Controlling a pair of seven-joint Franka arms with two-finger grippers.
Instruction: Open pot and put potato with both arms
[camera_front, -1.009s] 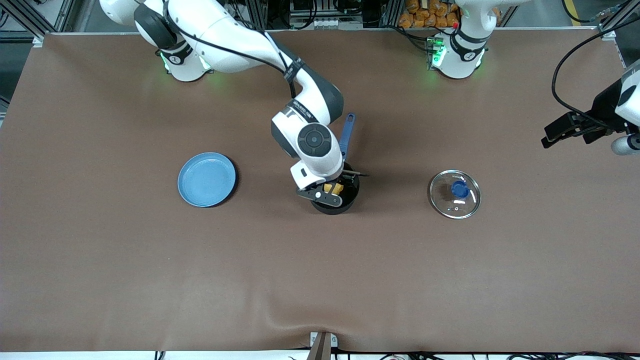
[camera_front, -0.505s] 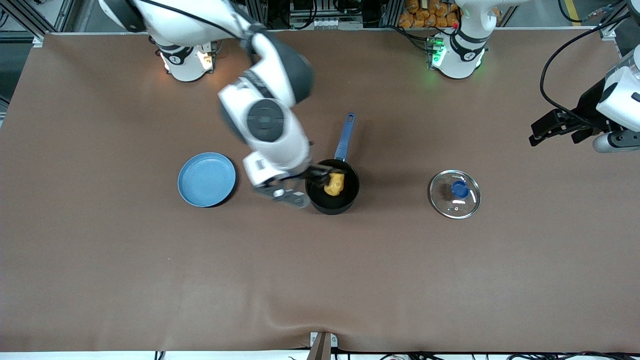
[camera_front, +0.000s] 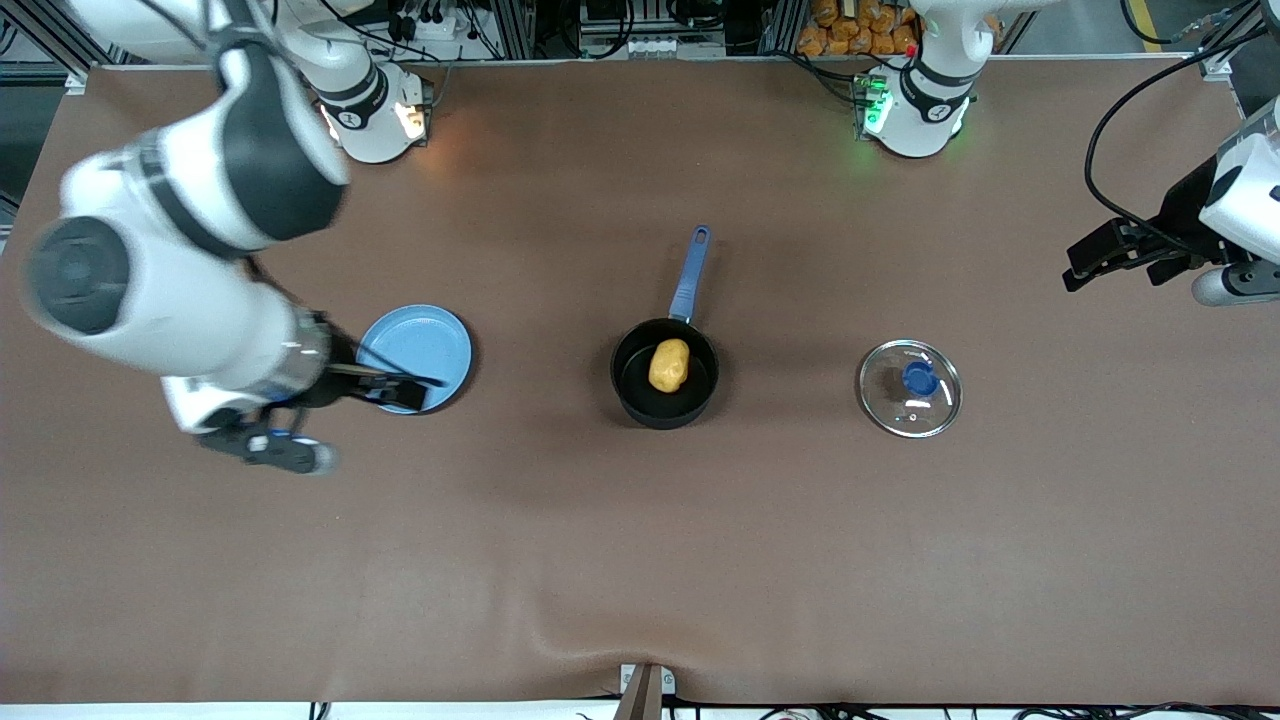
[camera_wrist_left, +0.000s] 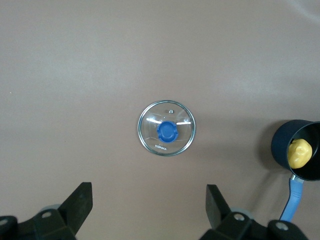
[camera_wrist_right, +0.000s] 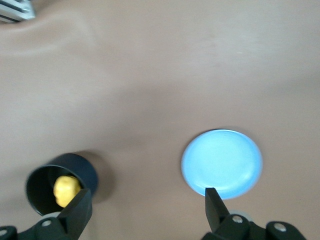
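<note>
I've pulled the empty, open right gripper off the pot to above the plate; potato sits inside, lid off, left gripper parked open, so the job looks done.

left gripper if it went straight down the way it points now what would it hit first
Probably the bare table. The left gripper, fingers open, points down at brown cloth just short of the glass lid, though depth is unclear.

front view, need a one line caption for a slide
Potato in the open pot, lid on the table beside it, both arms drawn back.
</note>
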